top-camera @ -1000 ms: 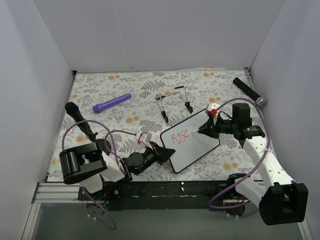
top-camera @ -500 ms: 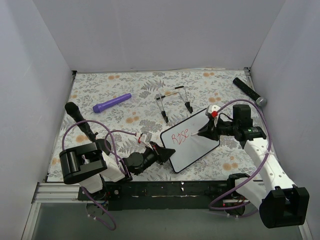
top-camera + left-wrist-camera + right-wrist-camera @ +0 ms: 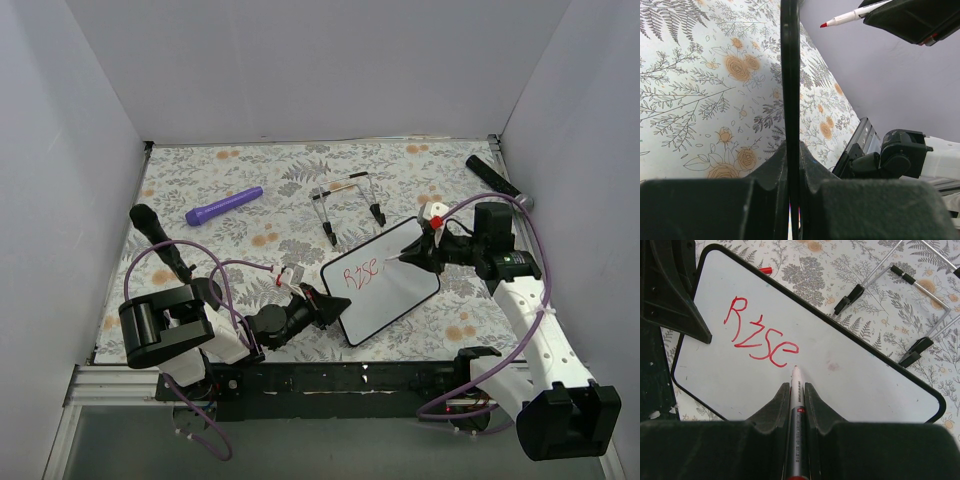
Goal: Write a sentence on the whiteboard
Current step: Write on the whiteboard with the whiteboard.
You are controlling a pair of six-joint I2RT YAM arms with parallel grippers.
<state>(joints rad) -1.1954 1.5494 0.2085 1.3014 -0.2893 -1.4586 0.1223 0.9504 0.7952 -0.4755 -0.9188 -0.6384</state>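
Observation:
The whiteboard (image 3: 385, 283) lies tilted on the floral mat, a white panel with a thin black rim. It fills the right wrist view (image 3: 850, 385). Red letters reading "Rzse" (image 3: 360, 272) are on its left part, clear in the right wrist view (image 3: 760, 337). My left gripper (image 3: 328, 307) is shut on the board's lower left edge, seen edge-on in the left wrist view (image 3: 790, 100). My right gripper (image 3: 420, 257) is shut on the marker pen (image 3: 796, 410), its red tip just right of the "e". The pen tip also shows in the left wrist view (image 3: 850, 17).
A silver wire stand (image 3: 348, 205) lies behind the board, also in the right wrist view (image 3: 900, 305). A purple cylinder (image 3: 224, 206) lies at the back left. Black handles lie at the left (image 3: 160, 240) and at the back right (image 3: 497, 178). White walls enclose the mat.
My right arm has risen slightly, and the pen tip is still a little right of the "e". The left gripper and the board have not moved. No new letters have appeared.

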